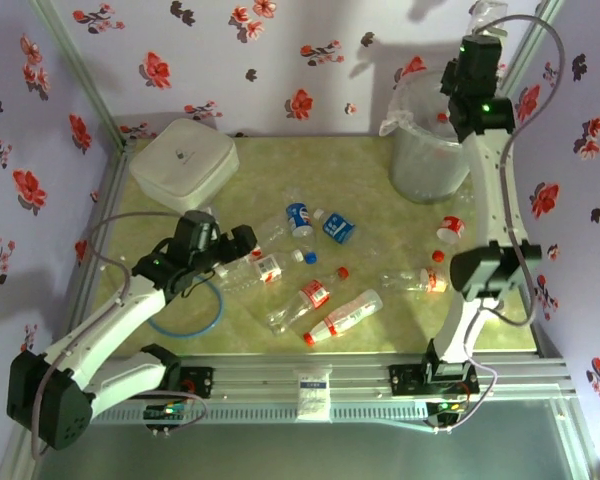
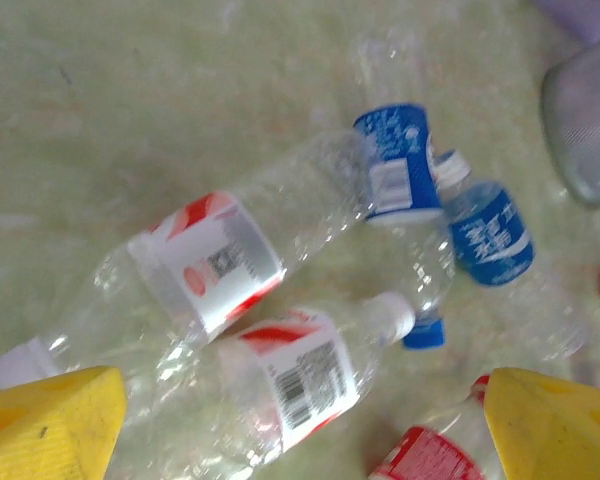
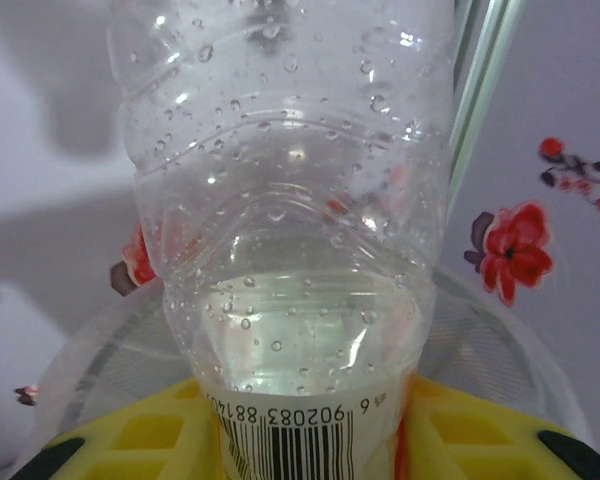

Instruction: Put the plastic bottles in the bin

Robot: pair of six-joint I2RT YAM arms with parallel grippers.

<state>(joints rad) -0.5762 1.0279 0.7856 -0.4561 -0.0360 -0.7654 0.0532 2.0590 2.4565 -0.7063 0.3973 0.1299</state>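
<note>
The right pincer point(image 1: 483, 38) was clenched on a clear bottle point(image 1: 490, 12), held above the bin point(image 1: 420, 165) at the far right corner of the bench point(image 1: 360, 170), its arm stretched tall. The left pincer point(image 1: 242, 240) hung released over loose bottles point(image 1: 310, 295) mid-bench, its arm bent low.

At the left wrist, yellow fingers point(image 2: 50, 425) stood wide apart above crossed red-white and blue-labelled bottles point(image 2: 210, 260).

At the right wrist, the gripped bottle point(image 3: 290, 200), beaded with droplets and showing a barcode label, stuck out from the right pincer point(image 3: 305, 435), with the bin point(image 3: 500, 340) beyond.
</note>
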